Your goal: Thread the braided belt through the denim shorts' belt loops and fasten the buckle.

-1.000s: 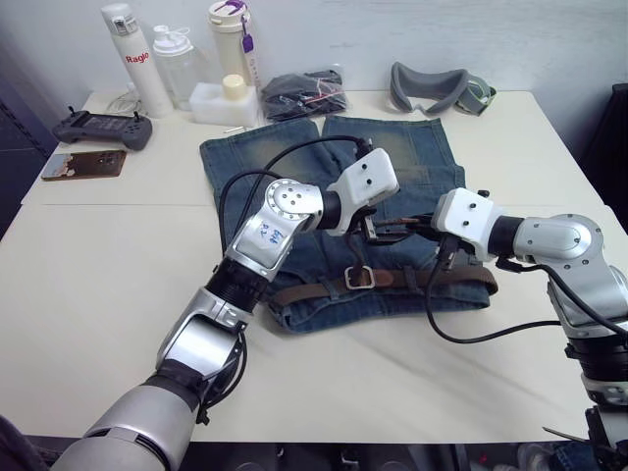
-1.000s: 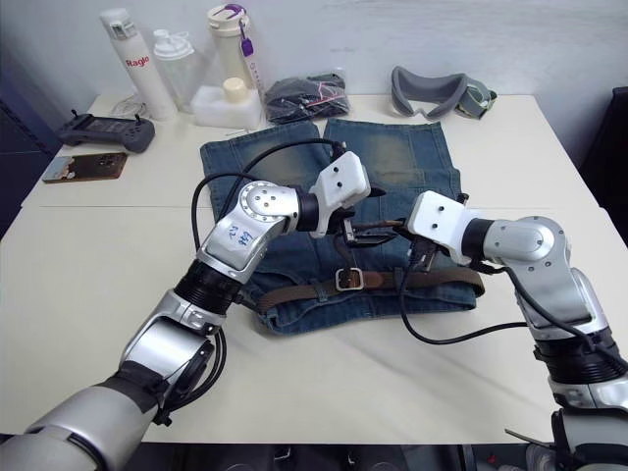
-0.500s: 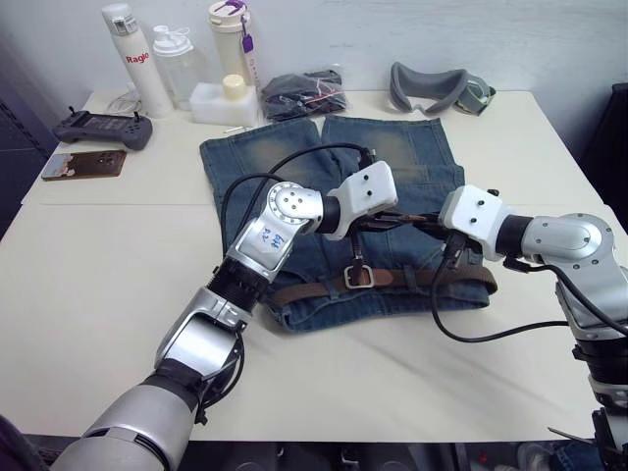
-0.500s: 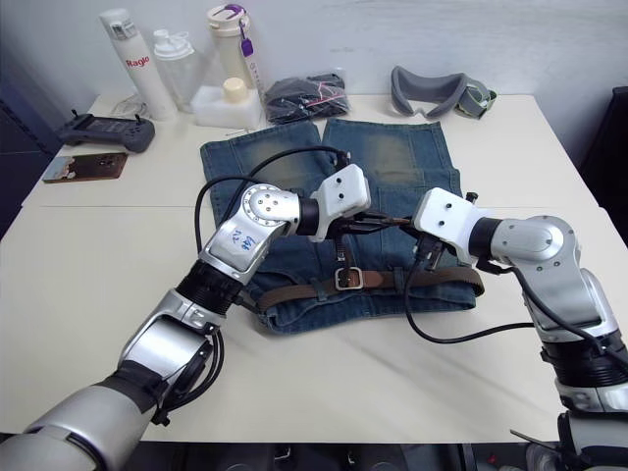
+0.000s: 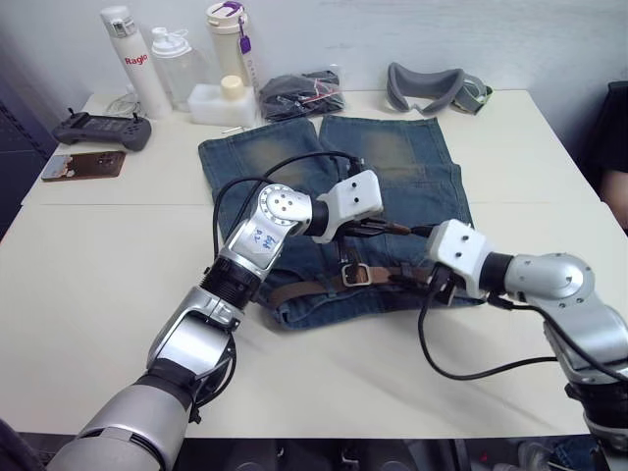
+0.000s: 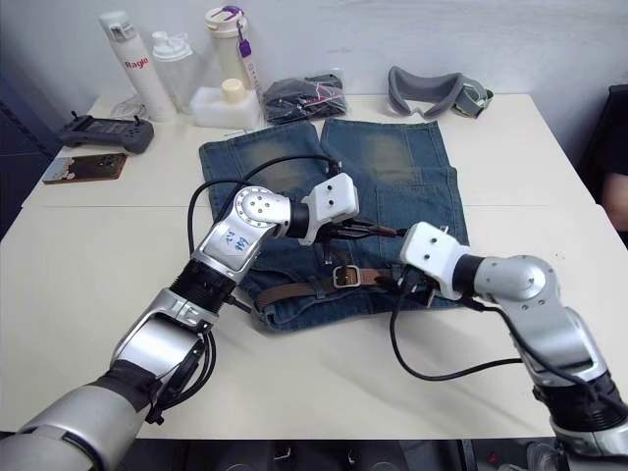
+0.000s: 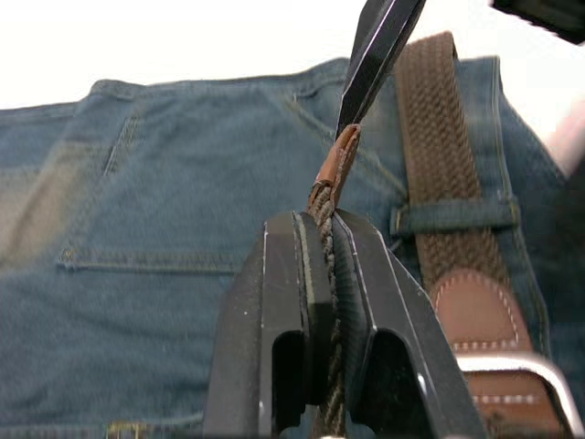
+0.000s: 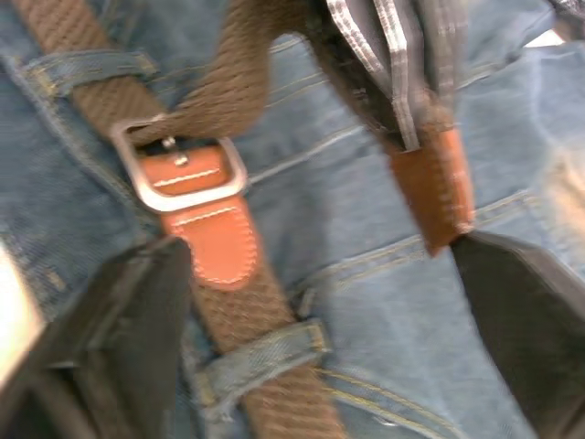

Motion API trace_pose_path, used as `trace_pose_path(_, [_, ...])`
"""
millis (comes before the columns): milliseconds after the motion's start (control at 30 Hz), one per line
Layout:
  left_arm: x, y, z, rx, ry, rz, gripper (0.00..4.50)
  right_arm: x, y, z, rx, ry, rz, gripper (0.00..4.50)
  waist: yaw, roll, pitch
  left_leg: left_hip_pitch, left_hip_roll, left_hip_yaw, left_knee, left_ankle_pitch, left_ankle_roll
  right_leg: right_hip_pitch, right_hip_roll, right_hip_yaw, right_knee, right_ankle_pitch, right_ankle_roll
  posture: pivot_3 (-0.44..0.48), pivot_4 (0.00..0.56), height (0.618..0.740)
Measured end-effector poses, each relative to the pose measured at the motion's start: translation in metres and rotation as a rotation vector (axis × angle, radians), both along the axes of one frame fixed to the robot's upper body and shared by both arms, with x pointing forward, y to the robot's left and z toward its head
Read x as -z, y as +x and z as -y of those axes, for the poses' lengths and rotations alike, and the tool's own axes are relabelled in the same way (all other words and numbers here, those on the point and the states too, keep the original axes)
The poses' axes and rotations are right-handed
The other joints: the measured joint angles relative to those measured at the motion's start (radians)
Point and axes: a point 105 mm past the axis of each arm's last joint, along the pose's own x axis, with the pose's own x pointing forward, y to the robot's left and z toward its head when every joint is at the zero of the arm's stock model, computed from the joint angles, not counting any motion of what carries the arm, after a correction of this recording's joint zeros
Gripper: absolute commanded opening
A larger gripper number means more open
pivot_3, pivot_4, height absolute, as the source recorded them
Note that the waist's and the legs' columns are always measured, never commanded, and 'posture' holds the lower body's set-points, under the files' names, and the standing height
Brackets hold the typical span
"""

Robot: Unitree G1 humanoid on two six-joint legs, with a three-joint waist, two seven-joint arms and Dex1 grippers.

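Note:
The denim shorts (image 5: 392, 157) lie flat on the table with the waistband toward me. The braided belt (image 5: 304, 287) runs along the waistband under a belt loop (image 7: 452, 217), and its buckle (image 5: 355, 274) rests at the middle. My left gripper (image 5: 388, 227) hovers just above the buckle, shut on the belt's free end, and the tan leather tip (image 7: 334, 174) sticks out past its fingers. My right gripper (image 8: 318, 245) stands open, low over the waistband right of the buckle (image 8: 178, 165), holding nothing.
Three bottles (image 5: 177, 64) stand at the back left beside a white box. A black controller (image 5: 103, 128) and a brown phone (image 5: 83, 164) lie at the left. A bagged black bundle (image 5: 299, 93) and a grey padded band (image 5: 432, 88) sit behind the shorts.
My left gripper has shut on the belt's free end. My right gripper has let that end go, opened, and moved down and nearer over the waistband.

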Motion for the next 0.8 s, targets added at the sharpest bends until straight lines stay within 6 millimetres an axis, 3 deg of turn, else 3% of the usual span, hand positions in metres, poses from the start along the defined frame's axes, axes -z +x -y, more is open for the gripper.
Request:
trace_pose_path(100, [0.001,0.006,-0.007,-0.026,0.013,0.026,0.00,0.027,-0.006,-0.007,-0.024,-0.046,-0.024,4.48,-0.001,-0.001,0.001,0.000,0.000,0.000,0.004,0.000,0.000,-0.001,0.000,0.001,0.004,0.000,0.000,0.000,0.150,0.681])
trace_pose_path(600, [0.002,0.012,-0.021,-0.050,0.058,0.077,0.00,0.016,0.014,-0.015,-0.017,-0.079,0.165,4.48,-0.008,-0.003,0.001,0.000,0.001,0.001,0.010,0.000,0.000,-0.002,0.000,0.002,0.011,-0.001,-0.002,0.000,0.150,0.681])
trace_pose_path(700, [0.003,0.014,-0.028,-0.061,0.073,0.078,0.00,0.018,0.015,-0.015,-0.013,-0.076,0.159,3.67,-0.009,-0.003,0.001,0.000,0.001,0.001,0.010,0.000,0.000,-0.002,0.000,0.002,0.012,-0.001,-0.002,0.000,0.150,0.681])
trace_pose_path(800, [0.002,0.014,-0.035,-0.052,0.085,0.082,0.00,0.020,0.015,-0.018,-0.019,-0.065,0.152,2.32,-0.009,-0.003,0.001,0.000,0.001,0.001,0.010,0.000,0.000,-0.002,0.000,0.002,0.012,-0.001,-0.002,0.000,0.150,0.681])
